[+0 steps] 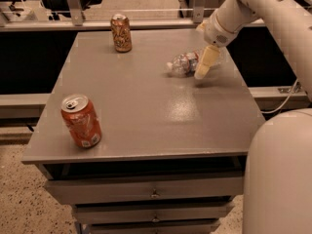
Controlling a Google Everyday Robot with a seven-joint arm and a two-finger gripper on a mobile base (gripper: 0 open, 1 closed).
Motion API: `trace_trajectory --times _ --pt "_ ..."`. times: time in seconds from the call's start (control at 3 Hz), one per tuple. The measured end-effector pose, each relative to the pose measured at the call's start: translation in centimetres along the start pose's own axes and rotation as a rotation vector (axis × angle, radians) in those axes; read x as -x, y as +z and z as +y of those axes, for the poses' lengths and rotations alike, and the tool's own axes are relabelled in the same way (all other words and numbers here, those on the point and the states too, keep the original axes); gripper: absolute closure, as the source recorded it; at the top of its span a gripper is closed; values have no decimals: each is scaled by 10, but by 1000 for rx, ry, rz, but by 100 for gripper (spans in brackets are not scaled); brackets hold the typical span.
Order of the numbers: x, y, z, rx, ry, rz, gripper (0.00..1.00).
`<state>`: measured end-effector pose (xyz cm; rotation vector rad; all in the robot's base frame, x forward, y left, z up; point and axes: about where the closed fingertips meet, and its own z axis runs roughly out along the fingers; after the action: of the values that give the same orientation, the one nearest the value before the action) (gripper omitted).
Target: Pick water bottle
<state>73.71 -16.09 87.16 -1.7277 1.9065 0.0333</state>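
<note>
The water bottle [185,63] is a small clear ribbed plastic bottle lying on its side on the grey table [146,106], at the far right, with its white cap pointing left. My gripper [204,62] comes down from the upper right on a white arm. Its cream fingers [203,64] hang over the bottle's right part, which they partly hide, with the tip close to the tabletop.
An orange soda can [81,120] stands near the front left corner. A second can [121,32] stands at the back, left of centre. Drawers [146,191] sit under the tabletop. The robot's white body [280,179] fills the lower right.
</note>
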Motion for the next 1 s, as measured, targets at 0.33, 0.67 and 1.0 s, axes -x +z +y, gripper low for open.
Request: trace_trajectory --times 0.33,0.67,1.0 --pt "0 15 2 46 -5 26 23" --pt "-2 21 2 80 5 48 47" --pt "-3 20 3 98 13 56 70"
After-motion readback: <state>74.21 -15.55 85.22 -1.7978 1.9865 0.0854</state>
